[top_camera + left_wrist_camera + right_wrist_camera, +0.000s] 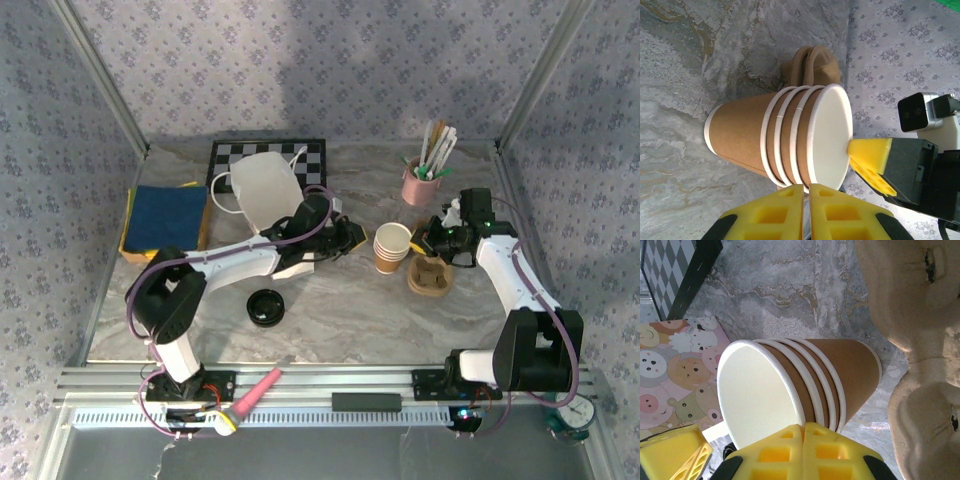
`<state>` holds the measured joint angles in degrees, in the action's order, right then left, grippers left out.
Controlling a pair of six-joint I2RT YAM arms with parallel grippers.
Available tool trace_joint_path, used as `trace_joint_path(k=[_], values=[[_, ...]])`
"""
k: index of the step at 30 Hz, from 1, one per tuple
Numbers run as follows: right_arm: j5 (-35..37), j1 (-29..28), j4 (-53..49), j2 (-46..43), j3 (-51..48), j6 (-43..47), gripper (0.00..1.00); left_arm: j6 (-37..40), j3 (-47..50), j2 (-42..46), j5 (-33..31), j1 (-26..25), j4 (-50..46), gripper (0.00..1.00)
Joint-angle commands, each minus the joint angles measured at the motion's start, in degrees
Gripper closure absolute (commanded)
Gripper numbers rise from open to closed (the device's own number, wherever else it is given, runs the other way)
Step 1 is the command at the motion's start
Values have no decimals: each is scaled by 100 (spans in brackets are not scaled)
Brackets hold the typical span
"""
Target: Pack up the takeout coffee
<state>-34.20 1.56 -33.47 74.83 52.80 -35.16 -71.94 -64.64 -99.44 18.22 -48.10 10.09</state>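
**Grippers flank the cup stack**

I see the left gripper, yellow fingers pressed together, just left of a stack of nested tan-brown paper cups. The takeout cup, tan-brown paper with a white inside, sits topmost in it. The right gripper, fingers likewise pinched together, seems to touch that cup's rim. A tan pulp carrier stands beside it.
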Motion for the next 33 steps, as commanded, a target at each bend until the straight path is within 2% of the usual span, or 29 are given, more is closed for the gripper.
trace_joint_path(k=[1,6,8,33], values=[[-182,87,145,149,-138,33,100,-94,-186,-178,39,0,-44,87],[-248,158,175,207,-186,66,100,-233,-224,-359,273,40,307,87],[-254,171,174,198,-181,78,100,-298,-222,-430,341,41,500,91],[-215,186,34,166,-137,132,100,-504,-299,-592,666,35,1327,90]])
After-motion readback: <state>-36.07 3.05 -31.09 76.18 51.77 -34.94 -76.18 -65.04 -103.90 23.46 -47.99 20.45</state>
